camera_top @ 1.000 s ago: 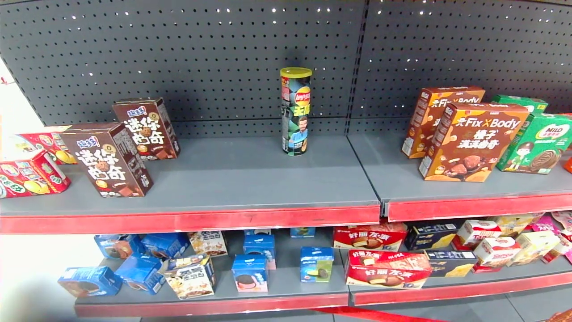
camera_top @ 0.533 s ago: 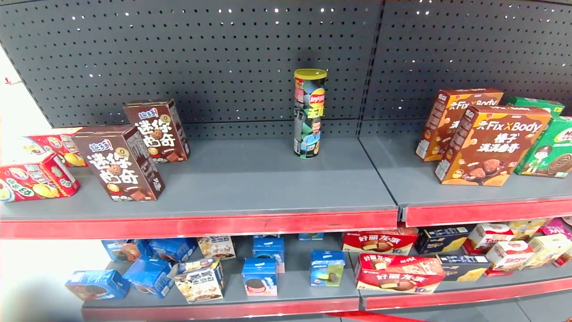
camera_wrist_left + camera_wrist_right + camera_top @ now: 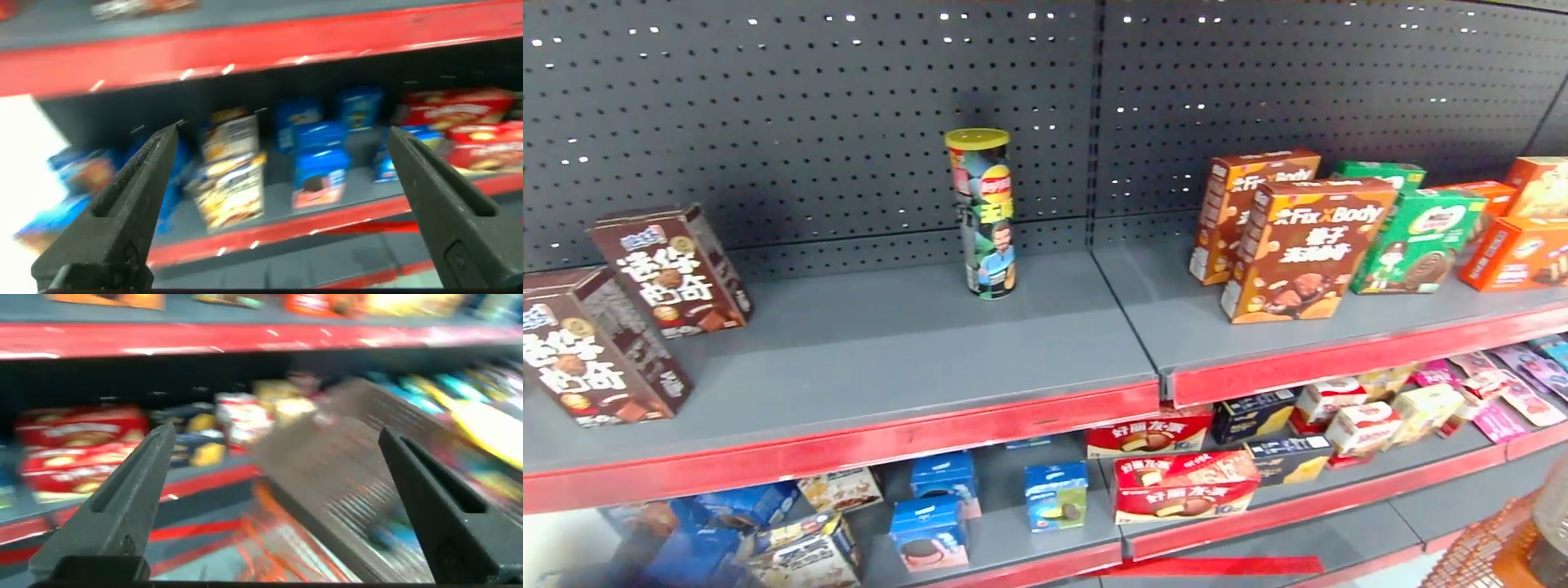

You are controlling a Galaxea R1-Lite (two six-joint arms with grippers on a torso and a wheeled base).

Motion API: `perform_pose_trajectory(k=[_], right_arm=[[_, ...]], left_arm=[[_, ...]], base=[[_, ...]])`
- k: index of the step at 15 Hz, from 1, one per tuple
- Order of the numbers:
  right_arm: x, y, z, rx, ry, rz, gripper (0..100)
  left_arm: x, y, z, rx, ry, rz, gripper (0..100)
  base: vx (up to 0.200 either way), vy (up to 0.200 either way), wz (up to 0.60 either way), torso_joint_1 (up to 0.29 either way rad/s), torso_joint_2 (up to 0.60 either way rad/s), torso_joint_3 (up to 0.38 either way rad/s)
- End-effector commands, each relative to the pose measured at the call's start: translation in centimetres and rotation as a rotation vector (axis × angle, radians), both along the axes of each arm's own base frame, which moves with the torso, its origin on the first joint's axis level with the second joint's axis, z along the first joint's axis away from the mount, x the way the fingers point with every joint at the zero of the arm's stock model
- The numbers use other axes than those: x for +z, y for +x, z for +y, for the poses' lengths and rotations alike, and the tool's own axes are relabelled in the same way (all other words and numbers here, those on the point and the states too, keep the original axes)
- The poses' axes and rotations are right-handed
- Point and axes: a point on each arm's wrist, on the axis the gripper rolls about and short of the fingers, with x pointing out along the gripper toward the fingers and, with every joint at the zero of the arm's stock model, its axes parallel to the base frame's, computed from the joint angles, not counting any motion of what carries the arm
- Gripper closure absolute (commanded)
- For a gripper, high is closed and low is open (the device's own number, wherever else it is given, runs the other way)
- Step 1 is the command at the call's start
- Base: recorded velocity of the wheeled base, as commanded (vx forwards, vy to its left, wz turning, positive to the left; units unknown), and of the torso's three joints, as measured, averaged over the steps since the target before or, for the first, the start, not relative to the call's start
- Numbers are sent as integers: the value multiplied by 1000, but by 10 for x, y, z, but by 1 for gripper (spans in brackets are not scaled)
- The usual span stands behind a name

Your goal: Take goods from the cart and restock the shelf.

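Little of the restocking is judged to be done. Both pairs of jaws are spread wide apart and nothing is held in either, so no item is in transit.

The upper shelf (image 3: pixel 890 343), which sits higher than both pairs of jaws, is only thinly filled. A single chip can (image 3: pixel 980 214) stands upright near its back wall. Brown boxes (image 3: pixel 670 273) stand well apart from the can on one side, and a cluster of brown and green boxes (image 3: pixel 1307 245) on the other. The wide bare stretch around the can is taken as the space left to be filled.

Straight ahead of the left jaws the lower shelf (image 3: pixel 270 237) is seen, with blue boxes (image 3: pixel 319 167) standing loosely on it. Nothing there is touched.

Ahead of the right jaws, red boxes (image 3: pixel 73 453) lie on the same lower level. Nearer to these jaws a slanted wire-mesh surface is seen, judged to be the cart (image 3: pixel 351 490). Blurred coloured packs lie beside it; what they are cannot be told. The goods to be taken are presumed to be there, closer to the right jaws than to the left.

What remains is nearly the whole cycle: an item must be grasped from the cart, carried up and set on the bare shelf, and this is judged to need repeating.
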Motion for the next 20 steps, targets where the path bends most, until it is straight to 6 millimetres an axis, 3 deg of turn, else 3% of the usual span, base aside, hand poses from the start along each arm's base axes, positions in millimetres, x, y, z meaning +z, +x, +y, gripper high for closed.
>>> perform_pose_trajectory(k=[1, 7, 20], right_arm=[[0, 0, 0, 0, 1, 2, 0], [-1, 1, 0, 0, 2, 5, 0], [-2, 1, 0, 0, 2, 5, 0]], left_arm=[[0, 0, 0, 0, 0, 1, 0], [0, 0, 0, 0, 0, 0, 0], [0, 0, 0, 0, 0, 0, 0]], base=[[0, 0, -600, -2, 2, 7], [0, 0, -600, 2, 2, 1], [0, 0, 0, 0, 0, 0]])
